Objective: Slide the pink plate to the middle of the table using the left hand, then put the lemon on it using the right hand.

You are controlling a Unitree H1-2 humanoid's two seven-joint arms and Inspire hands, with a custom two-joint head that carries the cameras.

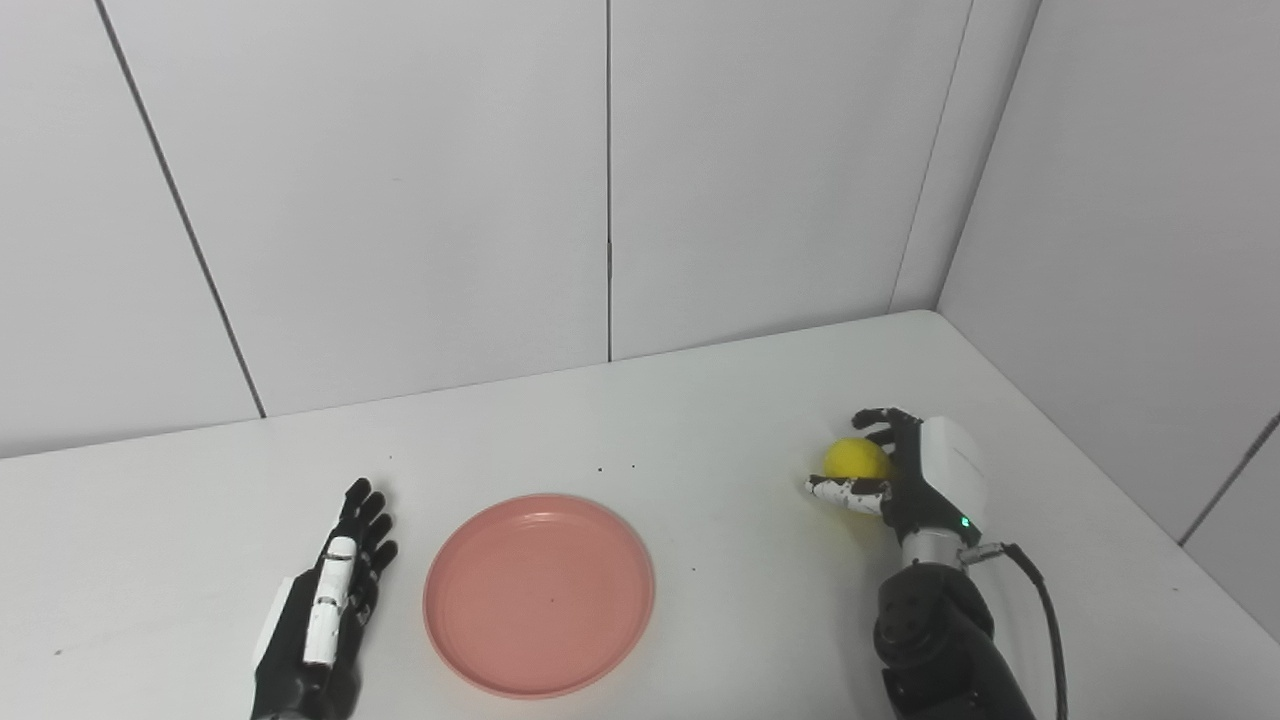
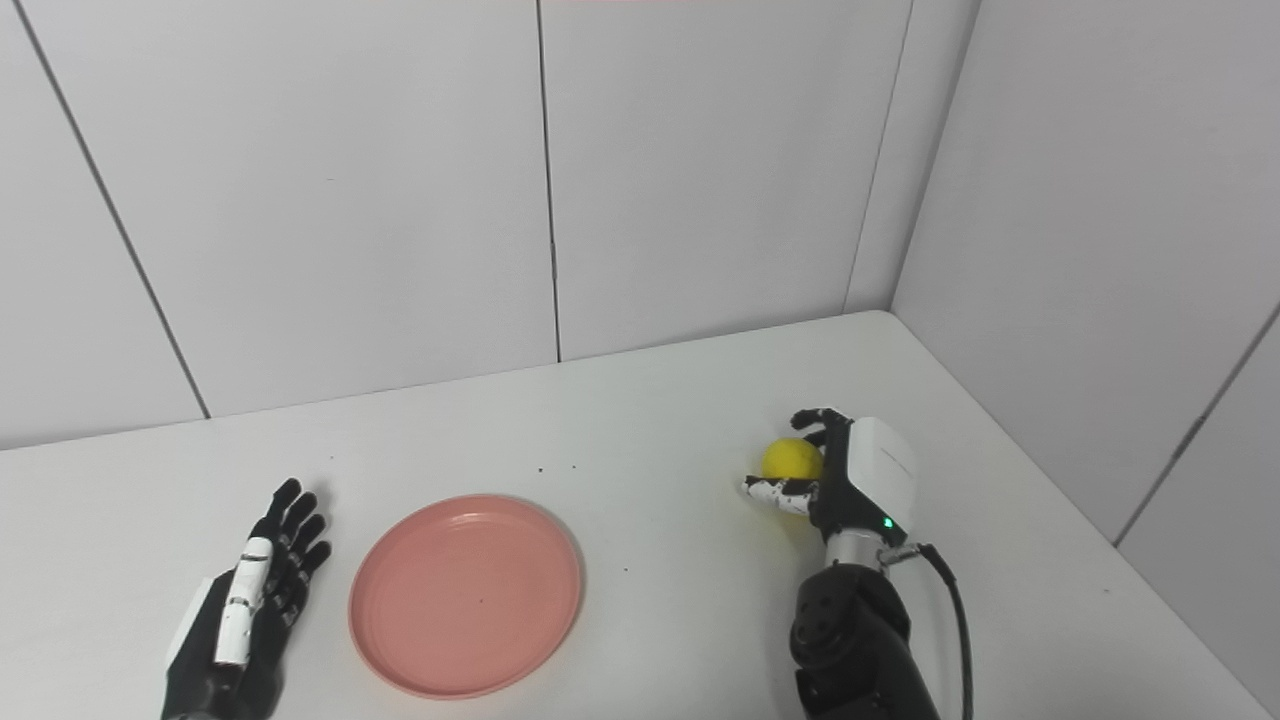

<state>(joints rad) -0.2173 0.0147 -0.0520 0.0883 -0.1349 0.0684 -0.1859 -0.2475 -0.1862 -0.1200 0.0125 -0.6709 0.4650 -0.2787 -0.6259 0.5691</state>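
One pink plate [image 1: 539,593] lies on the white worktop [image 1: 700,420] near its front edge, holding nothing. One lemon [image 1: 856,460] sits well to its right, with the right hand [image 1: 905,475] curled around it, fingers and thumb still closing on the fruit. The left hand [image 1: 335,590] lies flat just left of the plate, fingers straight and holding nothing.

White tabletop [image 1: 700,420], grey panelled walls [image 1: 400,200].
A few tiny dark specks [image 1: 615,467] lie toward the tabletop's far edge.
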